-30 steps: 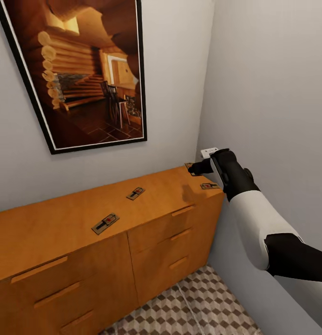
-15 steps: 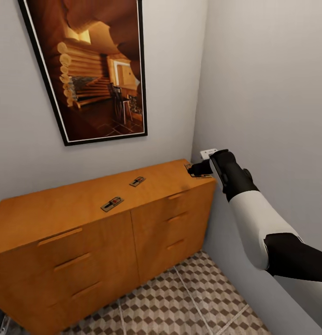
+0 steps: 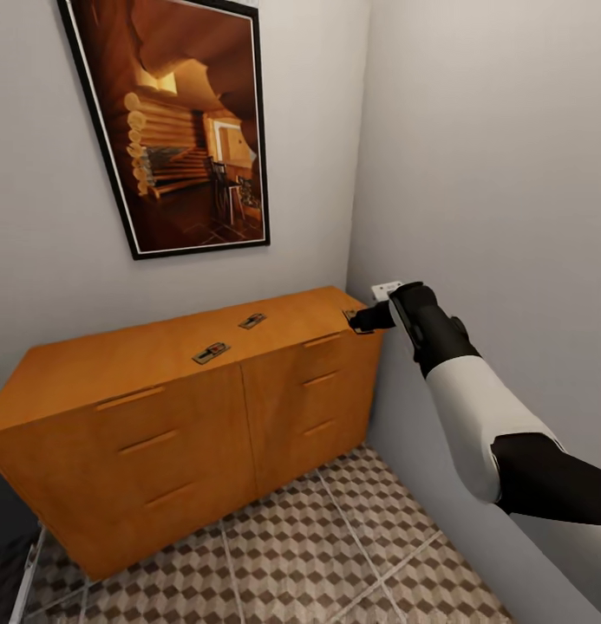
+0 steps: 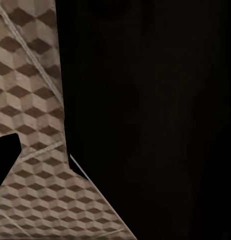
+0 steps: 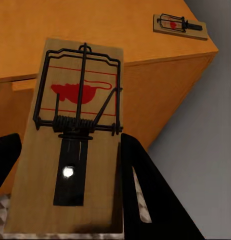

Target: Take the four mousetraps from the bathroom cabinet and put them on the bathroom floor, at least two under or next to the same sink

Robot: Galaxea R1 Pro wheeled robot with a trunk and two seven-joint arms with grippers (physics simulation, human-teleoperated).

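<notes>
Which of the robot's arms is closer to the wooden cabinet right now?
The right. Its end effector grips a mousetrap beside the cabinet's right end. The left wrist view looks down on the bathroom floor, with no cabinet in sight.

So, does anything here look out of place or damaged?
Nothing looks damaged or spilled. One mousetrap lies very near the cabinet corner, close to the edge, so it could slip off if bumped. The right gripper grips a second mousetrap.
</notes>
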